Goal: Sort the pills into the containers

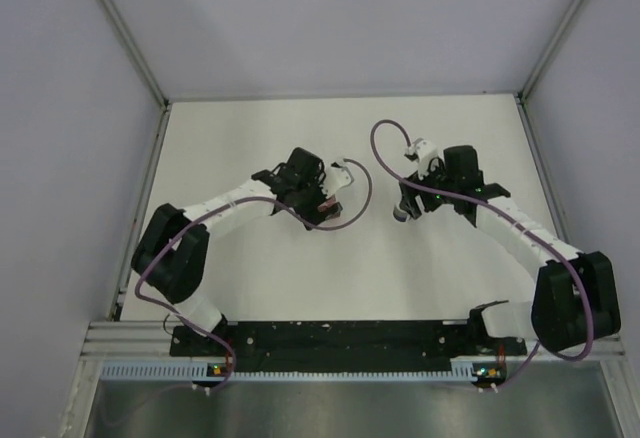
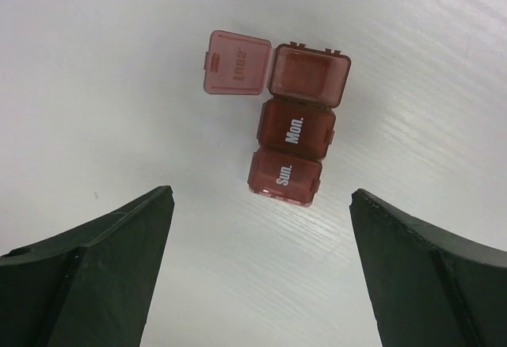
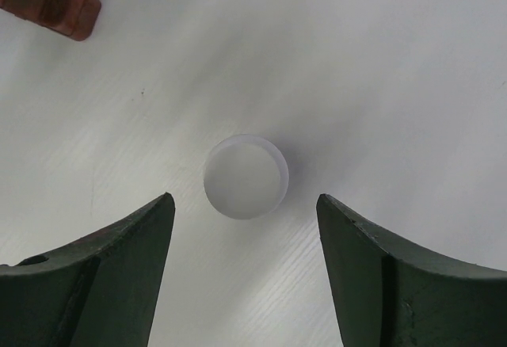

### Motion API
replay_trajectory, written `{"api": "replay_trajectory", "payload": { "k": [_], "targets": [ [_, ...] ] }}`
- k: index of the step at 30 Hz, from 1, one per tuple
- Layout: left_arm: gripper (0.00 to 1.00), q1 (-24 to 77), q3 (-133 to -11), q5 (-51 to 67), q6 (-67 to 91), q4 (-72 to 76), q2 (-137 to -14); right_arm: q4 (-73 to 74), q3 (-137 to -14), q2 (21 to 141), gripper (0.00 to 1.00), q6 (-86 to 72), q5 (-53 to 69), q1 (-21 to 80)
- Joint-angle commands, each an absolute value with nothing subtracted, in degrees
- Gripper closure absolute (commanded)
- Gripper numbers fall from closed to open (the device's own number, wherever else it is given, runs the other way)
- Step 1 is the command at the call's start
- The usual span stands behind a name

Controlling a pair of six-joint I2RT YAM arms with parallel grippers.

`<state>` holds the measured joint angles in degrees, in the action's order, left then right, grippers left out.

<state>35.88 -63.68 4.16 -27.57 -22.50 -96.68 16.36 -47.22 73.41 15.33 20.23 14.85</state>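
The containers (image 2: 291, 121), a red-brown strip of three joined square boxes, lie flat on the white surface (image 2: 95, 85); the two nearer boxes, marked "Sun." and "Mon.", are shut, and the far one stands open with its lid (image 2: 238, 62) folded out flat to the left; whether anything lies inside cannot be told. In the left wrist view the strip sits straight ahead of the left fingers (image 2: 95, 268). Its long axis runs away from them, leaning a little right at the far end, so it crosses the line on which they would close; the near end comes about level with the tips and is well apart from both. Those fingers are spread wide, released, touching nothing. In the top view the left arm is clearly the nearer to the strip; the right arm hangs off to the other side, and its wrist view catches only the strip's end in the upper left corner. The right fingers (image 3: 396, 284) are parted around a round translucent white piece (image 3: 245, 177), cup or cap, resting on the surface partly between the tips; a gap shows on each side, so they grasp nothing.
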Motion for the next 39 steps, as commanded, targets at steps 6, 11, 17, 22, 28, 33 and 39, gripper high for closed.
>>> {"api": "replay_trajectory", "payload": {
  "k": [6,11,17,22,28,33,39],
  "targets": [
    [0.01,35.42,-65.39,7.99,-25.84,-25.49,-86.23,13.54,-47.72,79.36,0.28,16.44,14.33,18.81],
    [0.01,35.51,-65.39,9.05,-25.49,-26.28,-83.41,13.54,-48.51,82.44,0.3,16.35,13.27,19.34],
    [0.01,35.51,-65.13,10.46,-25.31,-26.54,-82.0,13.54,-49.74,84.81,0.39,16.0,13.36,19.42],
    [0.01,35.42,-64.43,11.95,-25.05,-26.19,-81.83,13.45,-50.18,85.08,0.42,15.73,13.89,19.69],
    [0.01,35.42,-64.34,12.3,-25.05,-26.19,-82.44,13.27,-50.45,85.08,0.34,15.47,13.62,19.78],
    [0.01,35.51,-64.34,12.3,-25.05,-26.19,-82.62,13.18,-51.06,85.69,0.34,15.12,13.8,19.86],
    [0.01,35.51,-64.34,12.04,-25.14,-26.37,-82.71,13.1,-51.94,86.4,0.37,15.03,13.89,20.13]
  ]
}}
